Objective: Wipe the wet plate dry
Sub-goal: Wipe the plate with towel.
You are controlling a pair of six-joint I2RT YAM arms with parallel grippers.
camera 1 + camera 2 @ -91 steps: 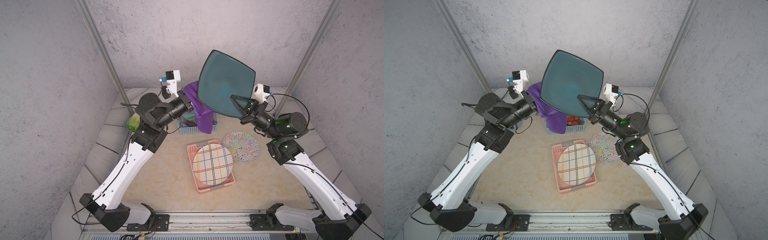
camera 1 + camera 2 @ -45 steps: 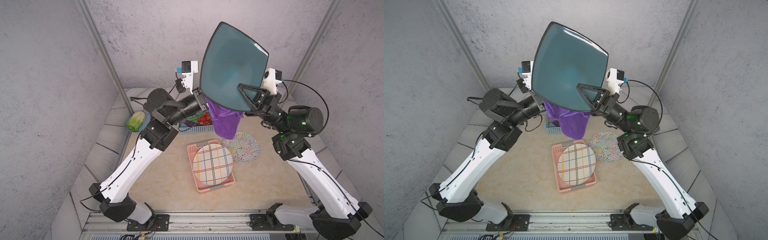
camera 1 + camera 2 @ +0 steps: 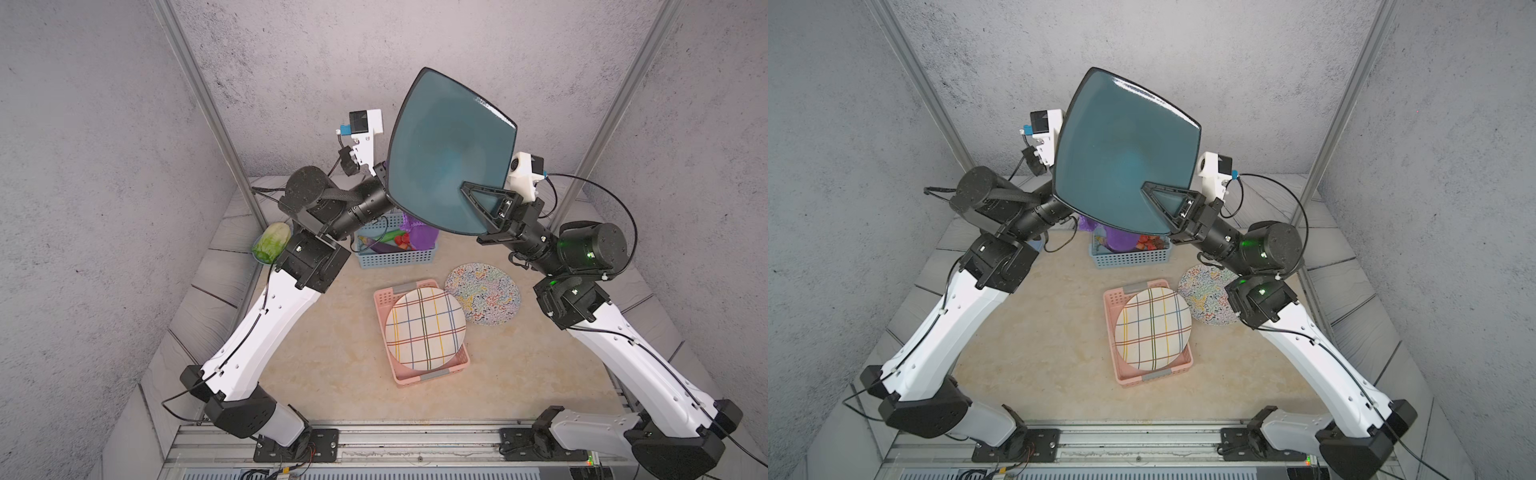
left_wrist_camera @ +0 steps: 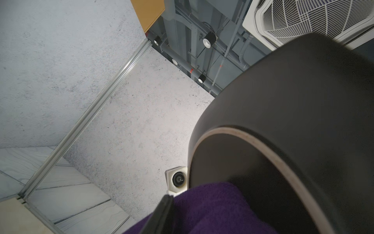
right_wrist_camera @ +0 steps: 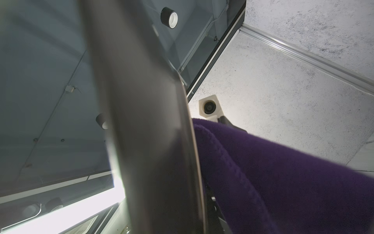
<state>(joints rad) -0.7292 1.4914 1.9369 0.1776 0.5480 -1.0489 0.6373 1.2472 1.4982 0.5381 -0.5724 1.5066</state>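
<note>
The right gripper [image 3: 478, 199] was closed narrowly on the lower rim of the dark teal square ceramic plate [image 3: 446, 141]. The plate stood tilted, high above the blue perforated plastic basket [image 3: 395, 257]. Behind the plate, the left gripper [image 4: 165, 208] was clamped on the purple terry cloth [image 4: 212, 210], which lay against the plate's black underside.

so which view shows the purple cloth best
Right wrist view: the purple cloth fills much of it, beside the plate. Left wrist shows a smaller patch; both top views only a scrap.
</note>
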